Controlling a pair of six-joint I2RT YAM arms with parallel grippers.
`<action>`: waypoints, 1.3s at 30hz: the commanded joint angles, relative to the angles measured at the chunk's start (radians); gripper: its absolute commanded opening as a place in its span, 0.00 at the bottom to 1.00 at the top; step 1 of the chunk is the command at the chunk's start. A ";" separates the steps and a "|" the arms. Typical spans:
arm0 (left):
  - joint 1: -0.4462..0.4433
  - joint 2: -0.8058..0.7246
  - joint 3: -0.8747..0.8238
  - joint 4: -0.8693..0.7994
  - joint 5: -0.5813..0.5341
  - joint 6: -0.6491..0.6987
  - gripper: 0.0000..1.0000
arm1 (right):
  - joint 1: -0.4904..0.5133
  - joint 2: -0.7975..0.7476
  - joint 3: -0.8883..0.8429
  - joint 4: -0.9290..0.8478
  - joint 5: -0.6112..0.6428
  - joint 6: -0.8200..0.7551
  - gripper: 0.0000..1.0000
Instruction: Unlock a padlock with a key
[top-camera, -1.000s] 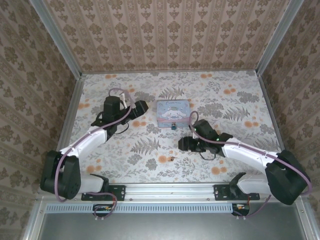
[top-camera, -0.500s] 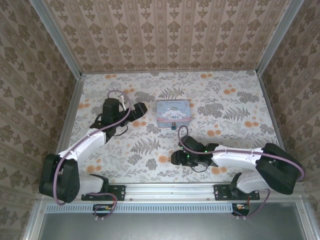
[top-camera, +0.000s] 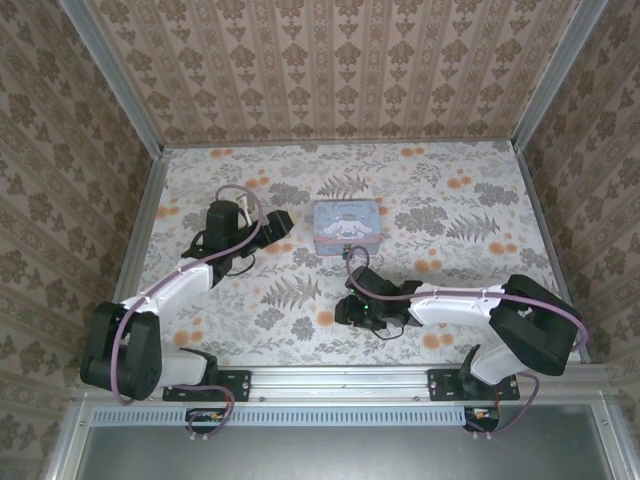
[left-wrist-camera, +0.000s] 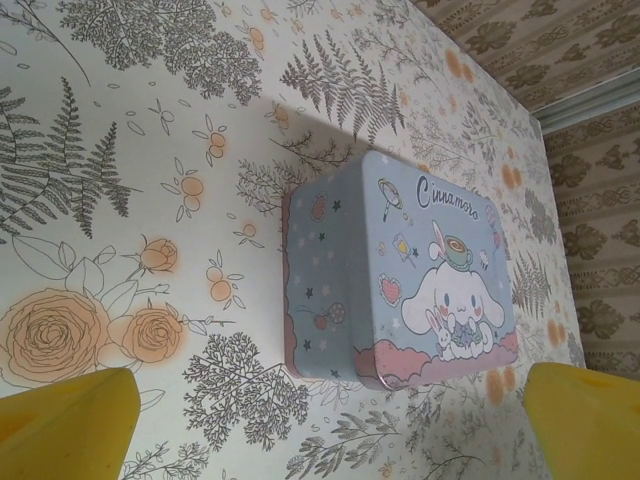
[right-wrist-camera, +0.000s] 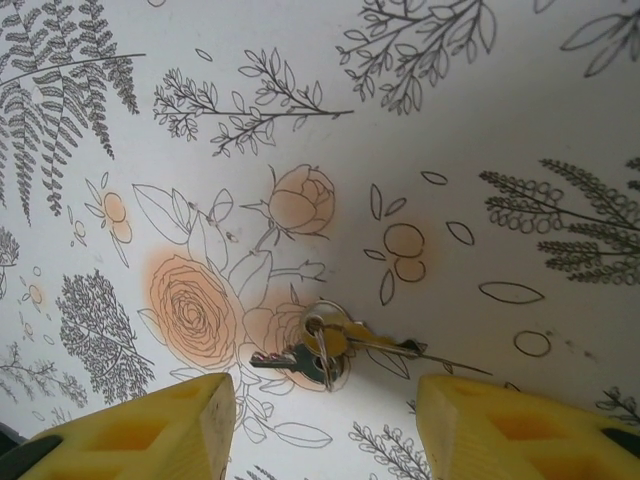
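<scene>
Two small keys on a ring (right-wrist-camera: 330, 345) lie flat on an orange flower print, a gold one pointing right and a darker one pointing left. My right gripper (right-wrist-camera: 325, 432) hangs open just above them, with its yellow fingers (right-wrist-camera: 140, 430) on either side of the ring and touching nothing. From above, that right gripper (top-camera: 347, 308) covers the keys. A tiny dark speck that looks like the padlock (top-camera: 347, 254) sits by the near edge of the pale blue cartoon tin (top-camera: 347, 225). My left gripper (top-camera: 277, 228) is open, left of the tin (left-wrist-camera: 400, 270).
The tin stands mid-table between the two arms. Patterned walls close in the table at the back and both sides. A metal rail (top-camera: 340, 380) runs along the near edge. The right arm's cable loops close to the tin's near edge.
My right arm has swung left and toward the near edge, so its gripper now sits over the keys. The left gripper has barely shifted.
</scene>
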 joint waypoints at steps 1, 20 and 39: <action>0.006 0.021 -0.016 0.035 0.027 -0.004 1.00 | 0.005 0.071 0.063 0.094 0.007 0.007 0.53; 0.016 0.031 -0.039 0.060 0.039 -0.037 1.00 | -0.015 0.107 0.289 -0.232 0.115 -0.167 0.50; 0.046 0.021 -0.082 0.095 0.030 -0.071 1.00 | 0.091 0.225 0.351 -0.338 0.181 -0.061 0.44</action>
